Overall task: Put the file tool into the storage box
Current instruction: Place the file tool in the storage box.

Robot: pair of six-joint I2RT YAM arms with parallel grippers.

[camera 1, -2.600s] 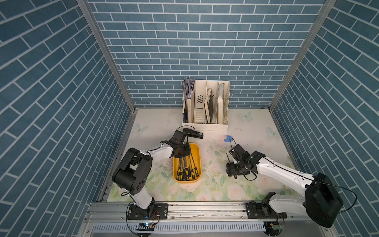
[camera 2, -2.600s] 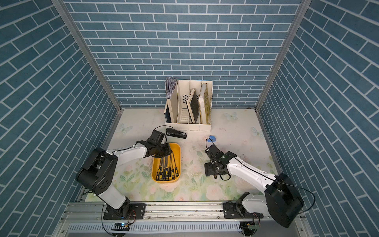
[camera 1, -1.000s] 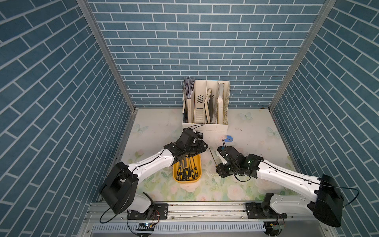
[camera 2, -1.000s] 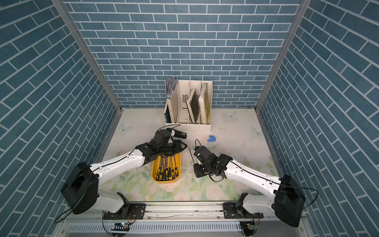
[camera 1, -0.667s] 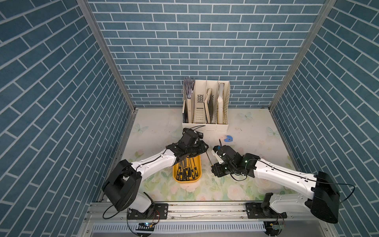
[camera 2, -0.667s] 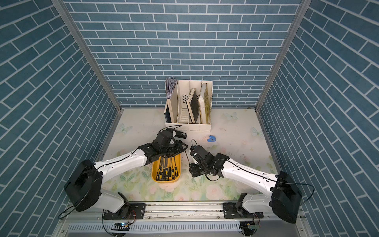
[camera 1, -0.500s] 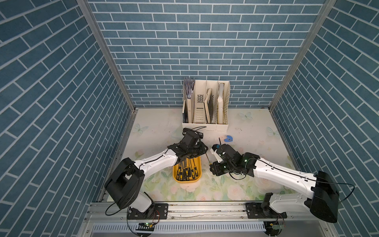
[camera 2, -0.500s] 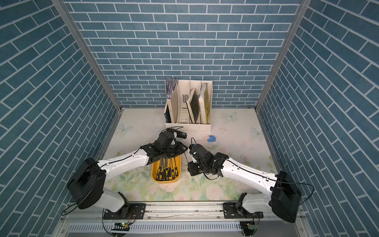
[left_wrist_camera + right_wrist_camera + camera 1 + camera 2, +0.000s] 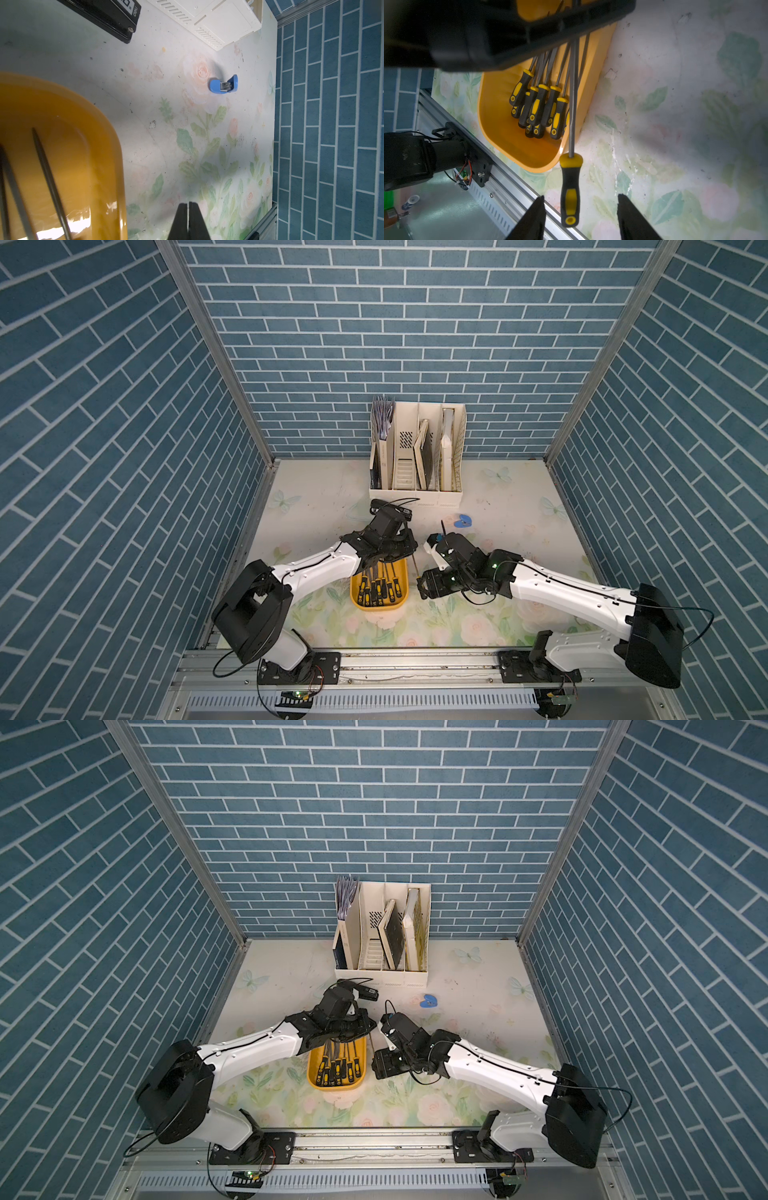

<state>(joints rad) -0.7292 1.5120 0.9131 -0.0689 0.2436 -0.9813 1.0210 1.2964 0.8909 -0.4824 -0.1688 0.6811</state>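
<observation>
File tool hangs beside the yellow storage box, lower centre in a top view, above a floral worktop walled in blue brick. Left claw clenches its shaft; right claw gapes around the handle; white rack mid-frame.

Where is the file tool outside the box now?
In a top view the file tool is just right of the storage box, between left gripper and right gripper.

The storage box reads yellow-orange, files in it blk-and-yellow on the handles w/ grey shafts, same on the file tool. The table is white w/ pale pink roses and green leaves, walls blue brick w/ white grout. The rack is off-white, arms white w/ blk joints.
</observation>
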